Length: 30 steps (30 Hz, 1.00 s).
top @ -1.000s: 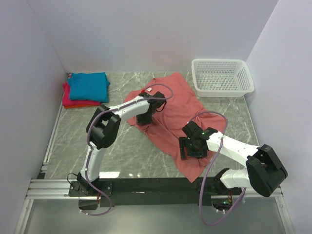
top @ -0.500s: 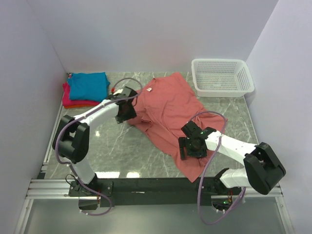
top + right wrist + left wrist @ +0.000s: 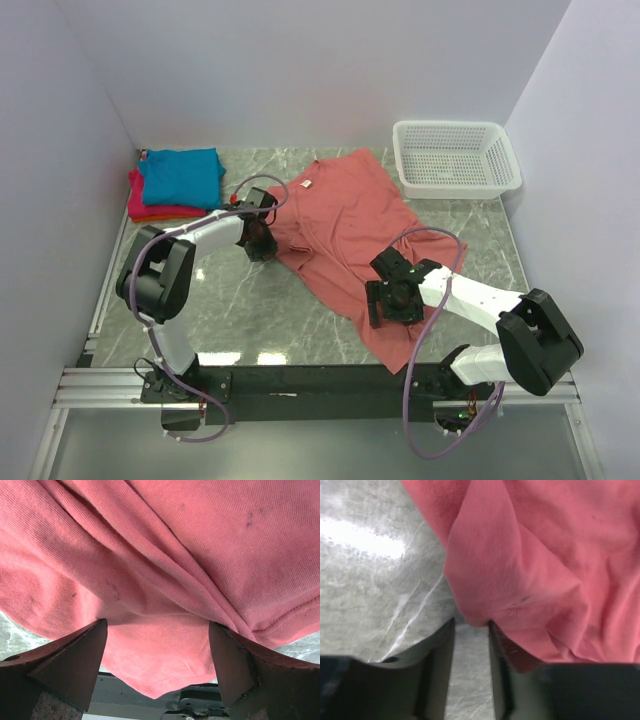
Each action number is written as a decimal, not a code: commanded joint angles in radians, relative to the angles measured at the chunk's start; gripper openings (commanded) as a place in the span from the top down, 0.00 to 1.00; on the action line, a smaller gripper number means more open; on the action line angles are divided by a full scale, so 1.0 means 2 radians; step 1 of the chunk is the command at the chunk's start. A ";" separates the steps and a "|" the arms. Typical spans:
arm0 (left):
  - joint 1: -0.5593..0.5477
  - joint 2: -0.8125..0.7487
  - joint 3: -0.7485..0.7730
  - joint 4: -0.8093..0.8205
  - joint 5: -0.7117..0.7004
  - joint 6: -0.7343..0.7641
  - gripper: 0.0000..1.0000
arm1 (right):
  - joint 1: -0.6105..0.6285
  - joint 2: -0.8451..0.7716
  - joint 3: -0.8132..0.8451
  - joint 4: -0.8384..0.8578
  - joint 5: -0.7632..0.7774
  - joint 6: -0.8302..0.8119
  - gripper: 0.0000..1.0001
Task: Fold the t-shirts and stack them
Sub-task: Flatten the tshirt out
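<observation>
Step in hand: spreading out, I judge; the salmon-red soft cloth t-shirt (image 3: 350,215) lies crumpled and unfolded on the grey marble-patterned bench (image 3: 250,300), so no fold has begun.
Near, right gripper (image 3: 398,300): low over the shirt's near part, close to the hem that trails toward the bench's near edge; its fingers stand wide apart with creased cloth lying across the span, nothing clamped.
Middle, left gripper (image 3: 260,238): at the shirt's left edge, by a bunched sleeve or side fold; its fingers are only narrowly parted, bare bench showing between them and a stitched hem right at their tips. It looks unclamped, though the wrist view is too close to be sure.
Next move: calls for the left gripper to close on the edge while the right stays open and still, then draw the cloth flat and free of creases before any fold.
Far left: folded teal-blue cloth t-shirt (image 3: 182,175) stacked on a folded magenta-pink cloth t-shirt (image 3: 140,205) in the corner.
Far right: white plastic mesh basket (image 3: 455,127), apart from the shirt.
Writing: a small white neck tag (image 3: 307,184) at the collar; too small to read.
</observation>
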 commanded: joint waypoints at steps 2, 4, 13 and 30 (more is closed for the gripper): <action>0.005 0.015 0.008 0.018 0.011 -0.003 0.65 | -0.005 0.012 -0.005 0.017 0.009 0.005 0.12; 0.005 0.017 0.008 0.018 0.003 -0.005 0.69 | -0.005 0.010 -0.005 0.015 0.010 0.006 0.12; 0.006 0.005 0.012 0.001 -0.030 -0.007 0.99 | -0.006 0.009 -0.007 0.016 0.010 0.009 0.12; 0.006 -0.142 -0.044 -0.306 -0.163 -0.122 0.99 | -0.003 -0.007 -0.009 0.001 -0.037 -0.009 0.13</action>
